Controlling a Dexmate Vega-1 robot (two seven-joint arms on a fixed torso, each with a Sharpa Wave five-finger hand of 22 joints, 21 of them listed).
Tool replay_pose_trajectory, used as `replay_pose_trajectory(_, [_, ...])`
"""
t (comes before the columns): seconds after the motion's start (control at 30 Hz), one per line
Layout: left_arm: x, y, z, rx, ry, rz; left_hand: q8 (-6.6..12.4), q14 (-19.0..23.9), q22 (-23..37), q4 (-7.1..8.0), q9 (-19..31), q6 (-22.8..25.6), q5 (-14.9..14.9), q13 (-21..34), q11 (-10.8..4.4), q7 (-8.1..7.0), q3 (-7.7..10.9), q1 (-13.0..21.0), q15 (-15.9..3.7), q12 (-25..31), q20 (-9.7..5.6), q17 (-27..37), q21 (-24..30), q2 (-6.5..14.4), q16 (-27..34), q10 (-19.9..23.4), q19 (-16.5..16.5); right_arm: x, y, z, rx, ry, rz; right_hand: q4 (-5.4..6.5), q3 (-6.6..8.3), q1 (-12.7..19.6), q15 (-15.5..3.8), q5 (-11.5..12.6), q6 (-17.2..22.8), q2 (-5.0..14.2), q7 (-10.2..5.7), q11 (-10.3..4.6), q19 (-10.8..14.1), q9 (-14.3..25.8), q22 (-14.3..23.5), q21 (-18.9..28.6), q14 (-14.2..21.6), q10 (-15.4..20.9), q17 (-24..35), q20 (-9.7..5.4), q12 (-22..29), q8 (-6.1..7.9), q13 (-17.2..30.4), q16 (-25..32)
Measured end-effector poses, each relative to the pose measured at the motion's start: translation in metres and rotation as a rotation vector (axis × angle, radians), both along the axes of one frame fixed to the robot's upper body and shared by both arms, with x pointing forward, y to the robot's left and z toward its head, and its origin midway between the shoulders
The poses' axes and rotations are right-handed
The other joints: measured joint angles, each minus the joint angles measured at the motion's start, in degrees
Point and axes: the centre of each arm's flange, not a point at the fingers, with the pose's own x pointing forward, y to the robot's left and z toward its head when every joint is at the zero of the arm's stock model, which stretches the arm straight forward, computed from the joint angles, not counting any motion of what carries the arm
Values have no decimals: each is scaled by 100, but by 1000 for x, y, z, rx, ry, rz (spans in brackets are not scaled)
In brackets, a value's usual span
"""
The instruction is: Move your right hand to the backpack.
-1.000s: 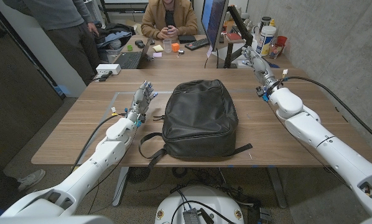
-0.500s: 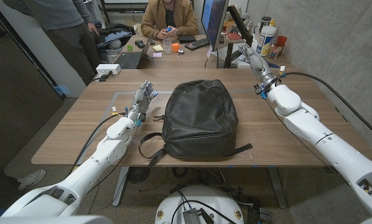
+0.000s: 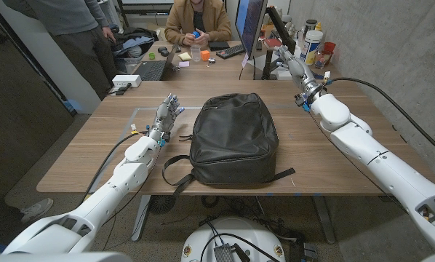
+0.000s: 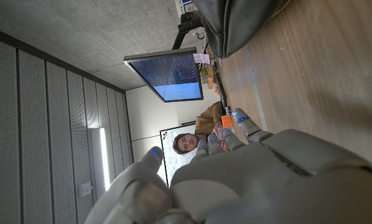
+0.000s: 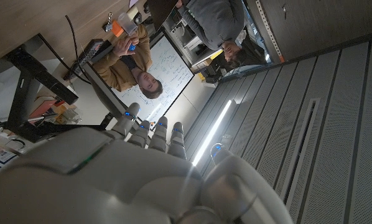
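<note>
Right robot hand point(image 3: 289, 61) raised at far right of worktop point(image 3: 312, 153), well apart from backpack point(image 3: 232, 138).
Black backpack lies flat mid-worktop, straps toward the near edge. Right robot hand is empty, fingers straight and reaching away over the far edge near a monitor point(image 3: 250, 25). Left robot hand point(image 3: 168, 114) stands beside the backpack's left side, not touching, fingers up and slightly apart, holding nothing. A person point(image 3: 197, 18) sits behind the worktop.
</note>
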Motion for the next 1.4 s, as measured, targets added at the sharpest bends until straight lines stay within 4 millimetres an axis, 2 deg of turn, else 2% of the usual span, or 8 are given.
replay_pose_trajectory(1.3, [1, 0, -1, -3, 0, -3, 0, 0, 0, 0, 0, 15, -1, 0, -30, 16, 0, 0, 0, 0, -32, 0, -21, 0, 0, 30, 32, -31, 31, 20, -180, -114, -24, -31, 63, 31, -21, 0, -1, 31, 0, 0, 0, 0, 0, -44, 20, -1, -29, 0, 0, 0, 0, 0])
replay_pose_trajectory(1.4, [1, 0, -2, -4, 1, -4, 0, 0, 0, 0, 0, 15, -1, 0, -30, 16, 0, 0, 0, 0, -32, 0, -43, 0, 0, 30, 32, -30, 37, 19, -232, -112, -36, -31, 63, 31, -21, 0, -1, 31, 0, 0, 0, 0, 0, -44, 20, -1, -29, 0, 0, 0, 0, 0])
